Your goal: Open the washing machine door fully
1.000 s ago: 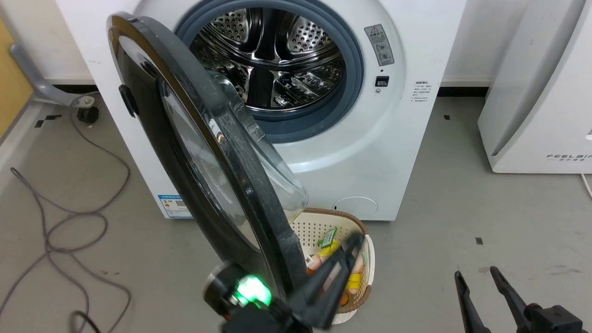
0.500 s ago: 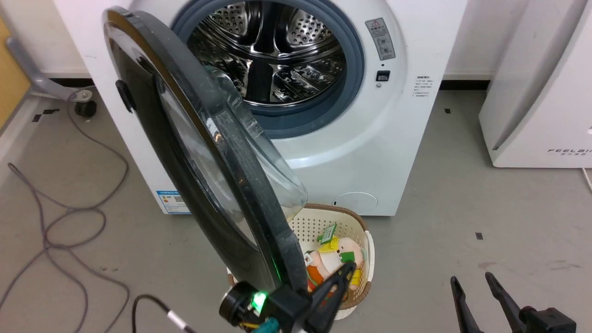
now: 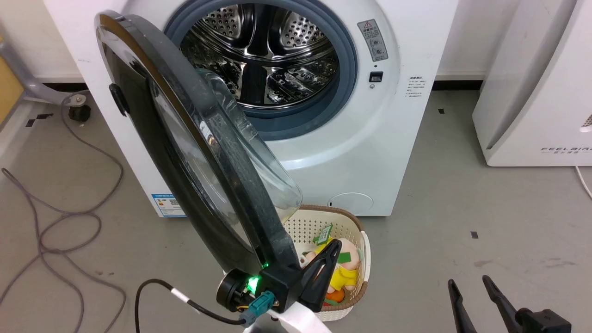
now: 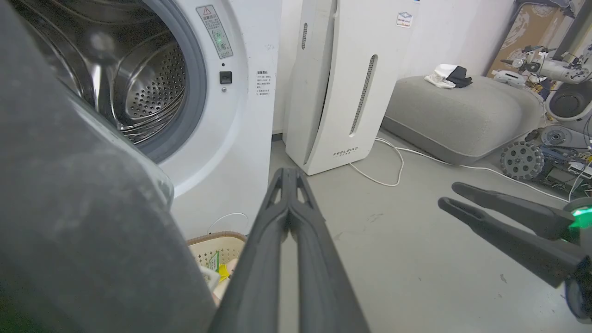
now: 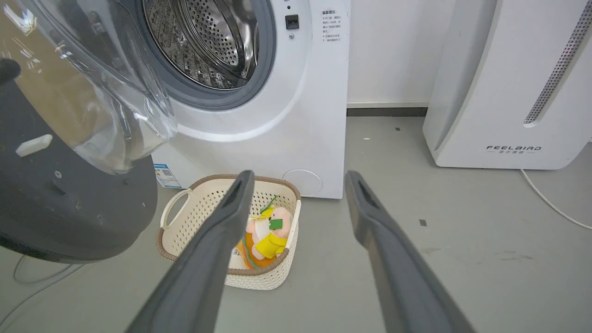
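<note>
One tool [image 3: 333,249] just beside door [image 3: 199,152]

Grey floor [image 3: 462,185], white wall [image 5: 388,46]

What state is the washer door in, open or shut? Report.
Open: the washing machine door stands swung clear of the washing machine, its steel drum exposed. Whether fully, cannot tell.

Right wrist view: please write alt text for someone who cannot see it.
The washing machine door stands open at left, beside the washing machine and its steel drum. Beyond the right gripper, fingers apart, a cream basket holds a plush toy.
</note>
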You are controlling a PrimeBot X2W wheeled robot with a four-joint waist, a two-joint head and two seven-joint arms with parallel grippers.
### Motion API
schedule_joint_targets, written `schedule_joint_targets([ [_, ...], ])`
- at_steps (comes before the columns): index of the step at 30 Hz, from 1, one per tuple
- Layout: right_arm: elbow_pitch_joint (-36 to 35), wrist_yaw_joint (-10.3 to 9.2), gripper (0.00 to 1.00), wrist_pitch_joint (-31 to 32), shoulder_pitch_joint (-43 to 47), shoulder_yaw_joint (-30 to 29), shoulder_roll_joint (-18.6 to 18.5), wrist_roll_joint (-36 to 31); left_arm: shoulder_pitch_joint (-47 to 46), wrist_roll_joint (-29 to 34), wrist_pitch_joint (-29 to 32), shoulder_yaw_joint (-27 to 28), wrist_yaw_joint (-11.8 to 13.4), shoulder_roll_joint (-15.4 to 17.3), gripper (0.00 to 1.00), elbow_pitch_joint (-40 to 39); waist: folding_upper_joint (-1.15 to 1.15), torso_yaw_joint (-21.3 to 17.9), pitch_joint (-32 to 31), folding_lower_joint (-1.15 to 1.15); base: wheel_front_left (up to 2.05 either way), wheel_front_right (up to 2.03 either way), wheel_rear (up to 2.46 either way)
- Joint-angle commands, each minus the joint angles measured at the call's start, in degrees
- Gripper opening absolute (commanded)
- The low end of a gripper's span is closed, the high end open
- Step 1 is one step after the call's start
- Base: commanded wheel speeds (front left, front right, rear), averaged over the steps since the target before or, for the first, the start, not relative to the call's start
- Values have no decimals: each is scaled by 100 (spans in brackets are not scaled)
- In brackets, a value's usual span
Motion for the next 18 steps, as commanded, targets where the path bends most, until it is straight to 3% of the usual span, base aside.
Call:
schedule_joint_targets([
  [1, 23, 3, 100, -51, 12, -1, 18, 28, -111, -50, -48, 81, 86, 44, 0, 86, 0, 12, 11, 0, 0, 0, 0],
  [8, 106, 3, 100, -70, -4, 11, 18, 40, 85, -111, -81, 170, 246, 122, 0, -5, 0, 35, -14, 0, 0, 0, 0],
  [18, 233, 3, 100, -98, 21, 2, 18, 58, 786, -144, 28, 196, 487, 420, 0, -769, 0, 214, -96, 0, 0, 0, 0],
])
